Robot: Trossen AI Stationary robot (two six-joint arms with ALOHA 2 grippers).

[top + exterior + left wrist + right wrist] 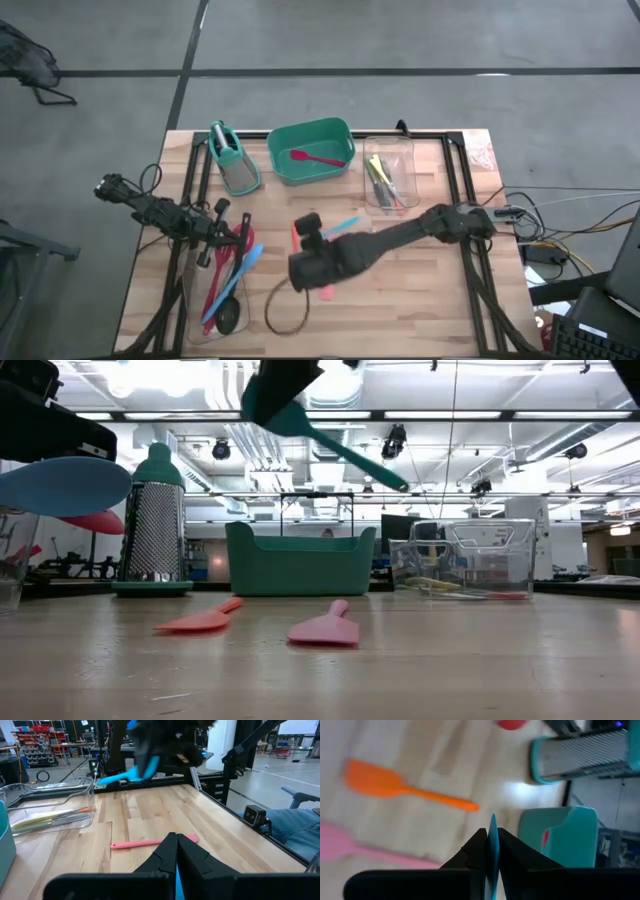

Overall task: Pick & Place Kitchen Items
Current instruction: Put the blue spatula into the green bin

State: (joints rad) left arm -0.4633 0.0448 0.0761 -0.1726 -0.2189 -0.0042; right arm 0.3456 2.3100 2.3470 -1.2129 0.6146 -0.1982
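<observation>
My right gripper (314, 233) hangs above the table's middle, shut on a blue utensil (340, 448). Below it an orange spatula (395, 785) and a pink spatula (150, 842) lie flat on the wood. My left gripper (176, 842) is shut on nothing at the table's left, over a clear bin (190, 300) holding red, blue and black utensils. A red spoon (315, 157) lies in the green tub (345, 135) at the back. My right gripper pinches the blue utensil's broad end (290, 418) between its two fingers, seen edge-on in the right wrist view (492, 845). The fingers slant down from above. The utensil is lifted clear of the table, its slim handle (385, 478) slanting down and away from the gripper.
A metal grater (232, 160) with a teal handle stands at the back left beside the tub. A second clear bin (390, 150) with yellow-handled tools sits at the back right. A thin brown cable loops out from my right gripper. Bare wood shows to the front right.
</observation>
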